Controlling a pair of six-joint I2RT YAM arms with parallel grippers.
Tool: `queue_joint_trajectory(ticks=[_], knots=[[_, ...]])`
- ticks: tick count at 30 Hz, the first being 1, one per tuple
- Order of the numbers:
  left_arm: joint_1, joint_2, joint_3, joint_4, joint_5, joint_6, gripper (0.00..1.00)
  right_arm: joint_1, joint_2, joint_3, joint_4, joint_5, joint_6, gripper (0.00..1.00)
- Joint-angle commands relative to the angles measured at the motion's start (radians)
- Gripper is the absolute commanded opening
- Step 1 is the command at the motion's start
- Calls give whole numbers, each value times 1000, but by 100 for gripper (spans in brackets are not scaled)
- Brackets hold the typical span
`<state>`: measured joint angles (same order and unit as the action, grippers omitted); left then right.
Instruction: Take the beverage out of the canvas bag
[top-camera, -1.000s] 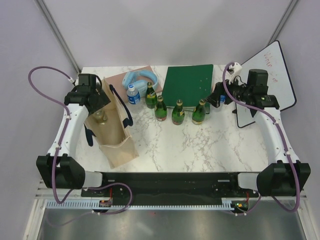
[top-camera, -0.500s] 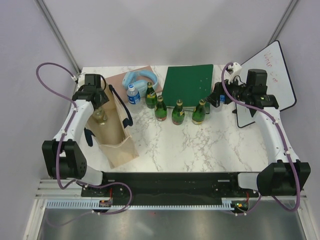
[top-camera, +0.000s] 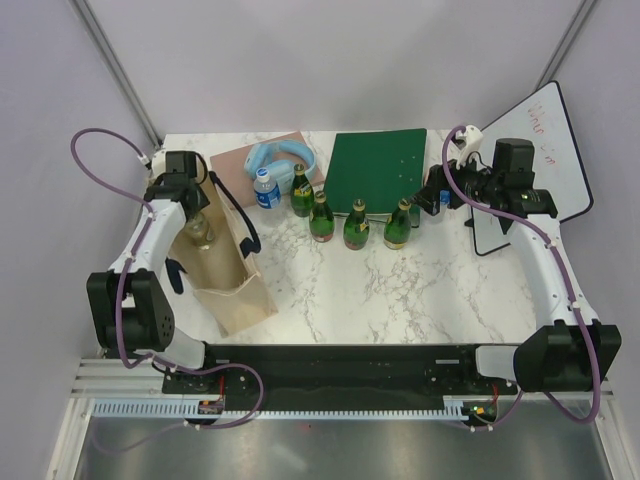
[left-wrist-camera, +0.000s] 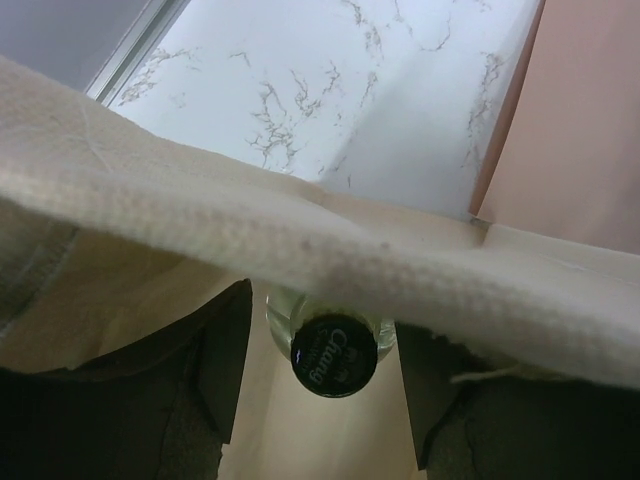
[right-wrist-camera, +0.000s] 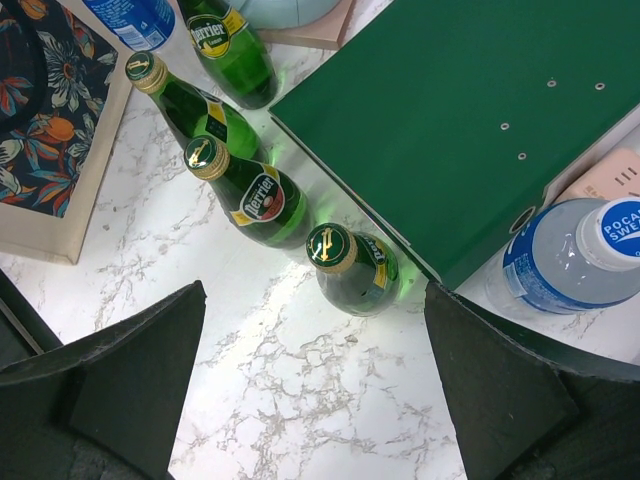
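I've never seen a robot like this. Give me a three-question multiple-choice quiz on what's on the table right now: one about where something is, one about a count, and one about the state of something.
1. Where is the black-capped bottle?
A) inside the canvas bag
B) on the green binder
C) beside the whiteboard

2. How many green glass bottles stand on the table?
A) two
B) four
C) six

3. How do the right arm's jaws stand?
A) shut on a green bottle
B) shut on the binder
C) wide open, holding nothing

Answers:
1 A: the left wrist view looks over the bag's cloth rim onto the cap below.
2 B: the top view shows four, all upright.
3 C: in the right wrist view the jaws are far apart and grip nothing.
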<state>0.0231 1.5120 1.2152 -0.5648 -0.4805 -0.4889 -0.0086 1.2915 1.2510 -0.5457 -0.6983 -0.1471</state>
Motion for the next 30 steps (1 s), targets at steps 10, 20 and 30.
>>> queue_joint_trajectory(ticks=[10, 20, 30], knots=[[11, -35, -20, 55, 5, 49, 39, 1, -17, 33, -10, 10, -22, 98], [9, -242, 3, 83, 169, 240, 2, 2, -27, 37, -26, -16, -35, 98], [1, -507, -26, 65, 427, 332, 2, 50, -12, 70, -49, -93, -43, 98]])
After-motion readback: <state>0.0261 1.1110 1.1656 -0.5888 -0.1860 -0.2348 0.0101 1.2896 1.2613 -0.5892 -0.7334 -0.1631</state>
